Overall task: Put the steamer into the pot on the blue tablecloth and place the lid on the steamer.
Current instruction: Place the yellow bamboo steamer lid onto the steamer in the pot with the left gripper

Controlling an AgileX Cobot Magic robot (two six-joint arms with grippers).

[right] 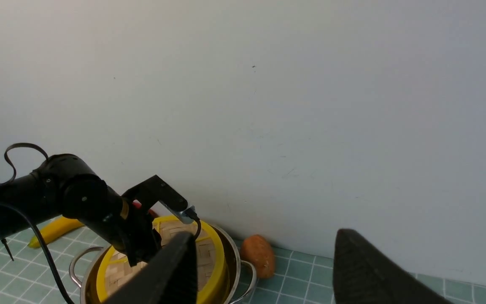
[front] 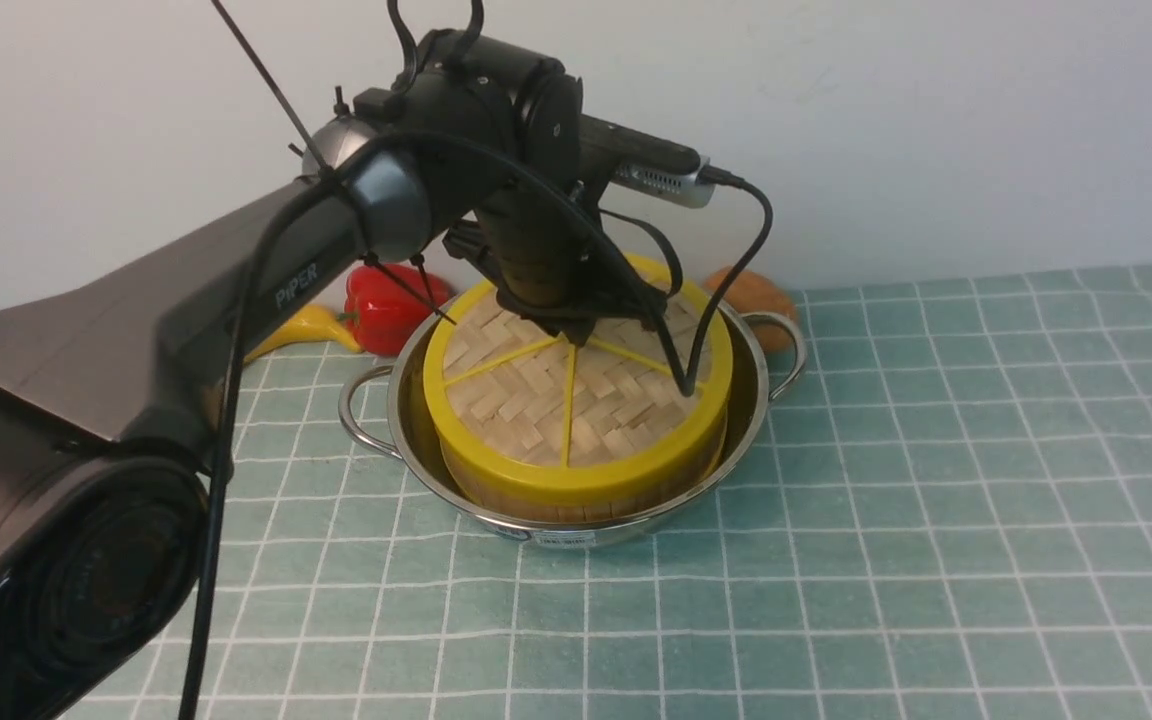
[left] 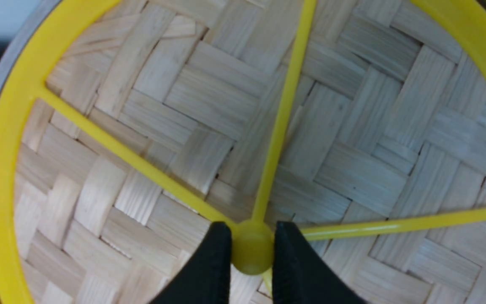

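Observation:
The lid [front: 576, 410] lies flat on the steamer [front: 496, 495], whose bamboo wall shows just under the lid's yellow rim. The steamer stands inside the pot [front: 758, 400] on the blue tablecloth [front: 936, 500]. The buns are hidden under the lid. My left gripper [front: 576, 335] points down at the lid's centre. In the left wrist view it [left: 252, 230] is shut on the yellow hub [left: 251, 251], one black finger on each side. My right gripper [right: 264, 236] is open and empty, held high and off to the right of the pot [right: 233, 253]. It is outside the front view.
A red pepper [front: 386, 305] and a yellow banana-like toy [front: 301, 328] lie behind the pot on the left. An orange-brown potato-like toy [front: 751, 295] lies behind it on the right. A white wall stands close behind them.

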